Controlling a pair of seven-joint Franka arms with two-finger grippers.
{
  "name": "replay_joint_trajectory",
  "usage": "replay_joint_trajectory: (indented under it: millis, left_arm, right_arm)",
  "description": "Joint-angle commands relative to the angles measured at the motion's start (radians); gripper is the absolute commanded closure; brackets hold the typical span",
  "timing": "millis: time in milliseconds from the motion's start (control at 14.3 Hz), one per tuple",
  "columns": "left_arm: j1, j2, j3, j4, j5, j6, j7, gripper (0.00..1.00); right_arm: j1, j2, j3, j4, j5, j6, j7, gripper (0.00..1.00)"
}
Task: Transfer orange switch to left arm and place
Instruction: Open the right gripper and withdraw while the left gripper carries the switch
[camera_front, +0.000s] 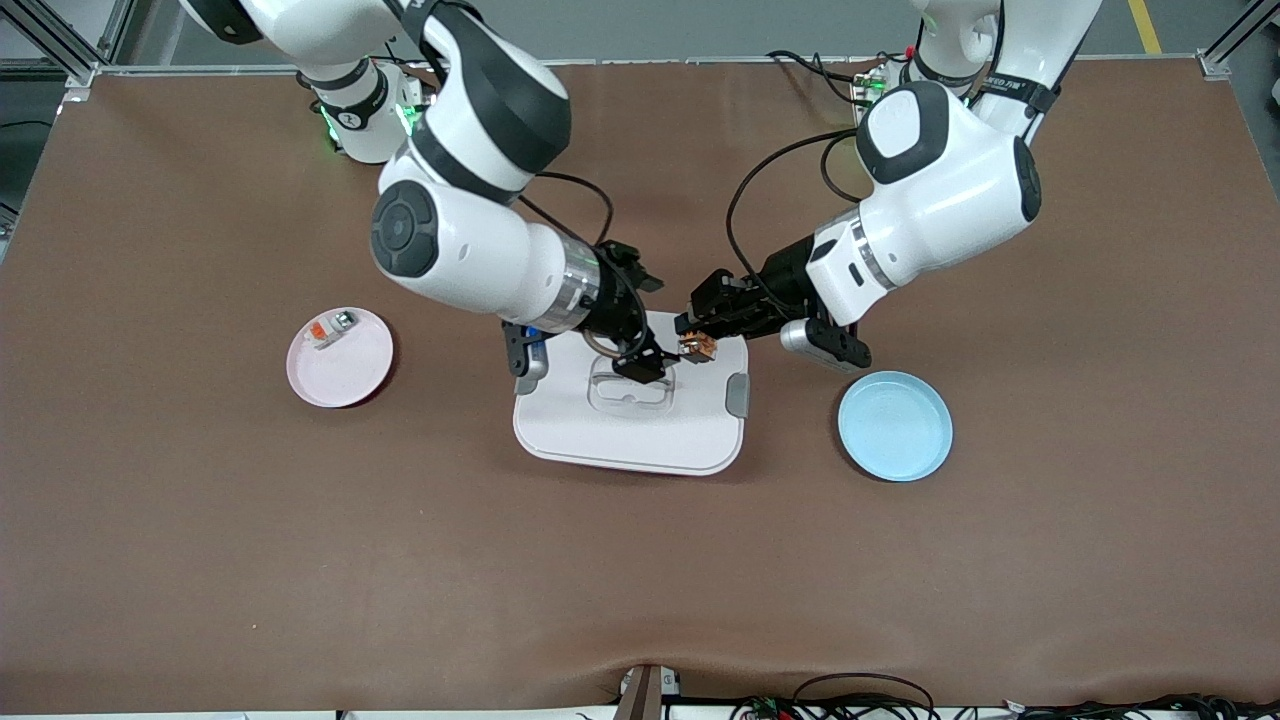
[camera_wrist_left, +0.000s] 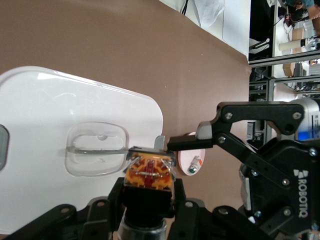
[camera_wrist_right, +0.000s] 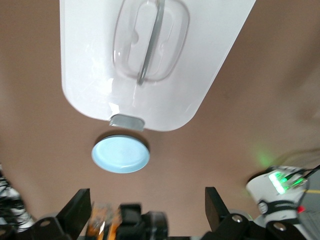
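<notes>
The orange switch (camera_front: 698, 346) (camera_wrist_left: 148, 172) sits at mid-frame of the front view, pinched in the left gripper (camera_front: 690, 338) (camera_wrist_left: 149, 192) over the box (camera_front: 640, 430) (camera_wrist_left: 45, 120) (camera_wrist_right: 100, 75). Beside it over the lid, the right gripper (camera_front: 640, 355) (camera_wrist_right: 145, 207) (camera_wrist_left: 190, 141) is spread wide, holding nothing. A pink plate (camera_front: 340, 375) lies mid-left, a blue plate (camera_front: 895, 425) (camera_wrist_right: 120, 154) lower right.

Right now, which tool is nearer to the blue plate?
Left. The left tool, shut on the orange switch, is over the box at the edge toward the blue plate. The right tool, open, is over the box's lid handle, farther from the plate.
</notes>
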Motion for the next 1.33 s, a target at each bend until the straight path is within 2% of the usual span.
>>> replay_joint_trajectory:
  millis: [0,140,420,560,769,979,1119,1259]
  left_arm:
    - [0.055,-0.104,0.004,-0.055,0.052,-0.028,-0.007,1.00]
    - [0.101,-0.146,0.004,-0.061,0.066,-0.112,-0.006,1.00]
    - [0.194,-0.230,0.004,-0.057,0.192,-0.300,-0.009,1.00]
    - [0.234,-0.241,0.007,-0.026,0.233,-0.431,-0.009,1.00]
    - [0.339,-0.242,0.007,0.066,0.274,-0.683,-0.064,1.00]
    - [0.342,-0.241,0.007,0.126,0.437,-0.800,-0.120,1.00]
    - [0.339,-0.241,0.005,0.130,0.551,-0.814,-0.211,1.00]
    - [0.337,-0.229,-0.003,0.124,0.627,-0.831,-0.280,1.00]
  right_arm:
    - [-0.041,-0.007,0.008,0.018,0.009,-0.126,-0.140,0.00]
    - [-0.088,-0.029,0.005,0.018,0.009,-0.250,-0.282,0.00]
    - [-0.216,-0.081,-0.001,0.019,0.000,-0.498,-0.662,0.00]
    - [-0.255,-0.096,-0.001,0.028,-0.086,-0.601,-0.855,0.00]
    - [-0.291,-0.096,-0.003,0.056,-0.265,-0.727,-1.295,0.00]
    - [-0.347,-0.095,-0.003,0.056,-0.395,-0.792,-1.546,0.00]
    - [-0.369,-0.095,-0.004,0.056,-0.518,-0.823,-1.712,0.00]
    - [-0.394,-0.095,-0.004,0.056,-0.581,-0.849,-1.794,0.00]
